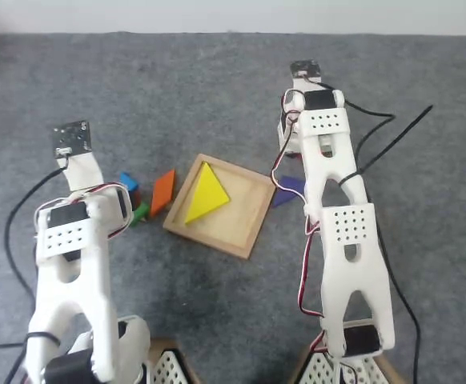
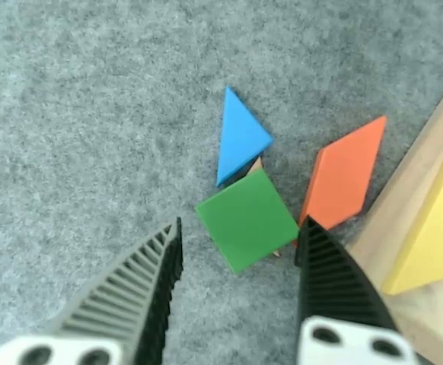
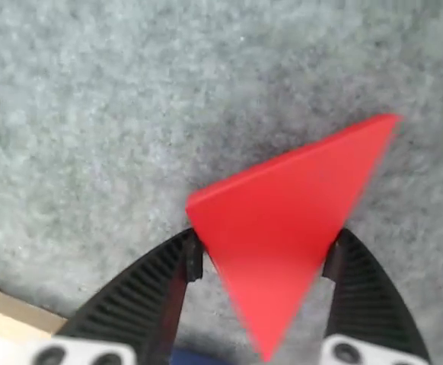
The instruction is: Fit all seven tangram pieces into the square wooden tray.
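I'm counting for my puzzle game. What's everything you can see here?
grey mat: one, grey, under everything
wooden tray: one, light wood, in the middle
yellow triangle: one, yellow, inside the tray
orange parallelogram: one, orange, left of the tray
green square: one, green, beside the orange parallelogram
blue triangle: one, blue, next to the green square
dark blue piece: one, dark blue, right of the tray, partly hidden
red triangle: one, red, in the right tool
left tool: one, black, open over the green square
right tool: one, black, shut on the red triangle
arms: two, white, left arm and right arm flanking the tray
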Tool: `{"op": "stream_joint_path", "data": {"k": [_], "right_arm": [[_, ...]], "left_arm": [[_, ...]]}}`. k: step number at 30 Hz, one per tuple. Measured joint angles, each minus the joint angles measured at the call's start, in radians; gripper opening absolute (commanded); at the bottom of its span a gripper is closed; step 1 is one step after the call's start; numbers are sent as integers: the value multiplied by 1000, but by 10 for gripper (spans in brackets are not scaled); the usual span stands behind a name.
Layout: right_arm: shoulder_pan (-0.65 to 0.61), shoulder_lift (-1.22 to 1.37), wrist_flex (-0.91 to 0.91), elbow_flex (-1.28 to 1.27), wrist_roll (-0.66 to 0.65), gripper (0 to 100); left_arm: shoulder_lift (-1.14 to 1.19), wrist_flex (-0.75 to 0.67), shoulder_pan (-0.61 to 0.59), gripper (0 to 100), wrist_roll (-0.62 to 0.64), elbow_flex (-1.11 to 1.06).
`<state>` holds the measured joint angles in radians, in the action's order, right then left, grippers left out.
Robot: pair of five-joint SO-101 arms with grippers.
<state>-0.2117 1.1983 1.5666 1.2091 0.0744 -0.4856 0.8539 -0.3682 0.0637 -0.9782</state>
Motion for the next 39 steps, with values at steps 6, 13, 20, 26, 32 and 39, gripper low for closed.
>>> {"op": "stream_joint_path", "data": {"k": [6,13,20,26,32,39], "right_arm": [[0,0,2,0,29,241],[0,0,8,2,35,241],[0,-31,55,-2,38,243],[-43,-41,64,-2,49,359],[-71,-41,-15,-2,147,354],[-72,-41,-78,-3,298,281]], "left_arm": [[0,0,0,237,0,0],[0,0,0,237,0,0],[0,0,0,237,0,0],[0,0,0,237,0,0],[0,0,0,237,0,0],[0,0,0,237,0,0]]}}
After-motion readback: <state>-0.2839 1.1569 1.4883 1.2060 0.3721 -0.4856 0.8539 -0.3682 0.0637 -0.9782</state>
